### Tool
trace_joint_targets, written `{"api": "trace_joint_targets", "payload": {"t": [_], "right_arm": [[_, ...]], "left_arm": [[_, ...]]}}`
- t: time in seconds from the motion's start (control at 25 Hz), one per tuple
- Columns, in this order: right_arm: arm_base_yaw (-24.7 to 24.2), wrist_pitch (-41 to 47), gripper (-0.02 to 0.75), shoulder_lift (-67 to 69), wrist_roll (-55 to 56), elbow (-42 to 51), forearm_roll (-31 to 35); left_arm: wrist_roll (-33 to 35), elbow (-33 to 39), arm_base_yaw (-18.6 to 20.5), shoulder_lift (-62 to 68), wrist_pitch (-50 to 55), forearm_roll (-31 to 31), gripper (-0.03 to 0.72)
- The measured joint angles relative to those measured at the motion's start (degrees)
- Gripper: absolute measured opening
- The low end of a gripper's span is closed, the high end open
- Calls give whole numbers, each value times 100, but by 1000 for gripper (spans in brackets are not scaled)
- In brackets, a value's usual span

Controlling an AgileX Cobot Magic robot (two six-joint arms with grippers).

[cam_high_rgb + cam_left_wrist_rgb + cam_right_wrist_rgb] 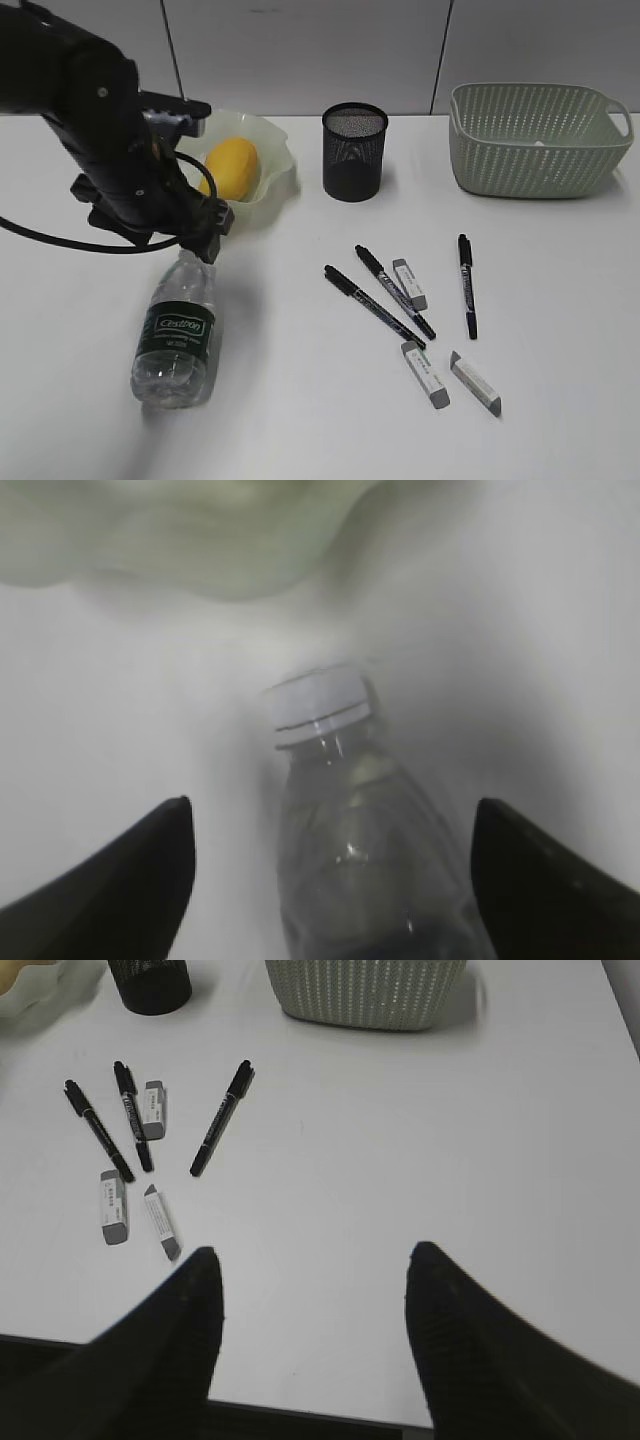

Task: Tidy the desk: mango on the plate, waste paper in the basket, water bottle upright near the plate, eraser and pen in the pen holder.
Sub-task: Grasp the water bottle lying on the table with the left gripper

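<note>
Cestbon water bottle lies on its side on the desk, cap toward the plate, where the mango already sits. From the exterior view the left gripper hovers at the neck; pens and erasers lie scattered, well apart from the pen holder.

Left wrist view: both fingers are spread wide, straddling the bottle's shoulder without touching, cap ahead. The bottle looks nearly empty, so probably light, smooth and apt to roll or dent; a grip just below the shoulder seems safest.

Right wrist view: the right gripper is spread, holding nothing, at the desk's near edge, far from the basket.
</note>
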Motion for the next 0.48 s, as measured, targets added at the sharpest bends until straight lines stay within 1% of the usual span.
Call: {"api": "trace_joint_targets", "payload": {"t": [0.12, 0.28, 0.32, 0.36, 0.48], "right_arm": [[0, -5, 460, 0, -1, 0, 0], [0, -5, 459, 0, -6, 0, 0], [0, -5, 459, 0, -6, 0, 0], [0, -5, 459, 0, -6, 0, 0], [0, -5, 458, 0, -6, 0, 0]], "left_arm": [[-288, -277, 5, 502, 238, -23, 652], [-563, -357, 5, 804, 262, -149, 629], [-597, -362, 5, 853, 249, -203, 602], [-611, -362, 5, 890, 236, -238, 554], [-613, -372, 5, 890, 218, -270, 370]]}}
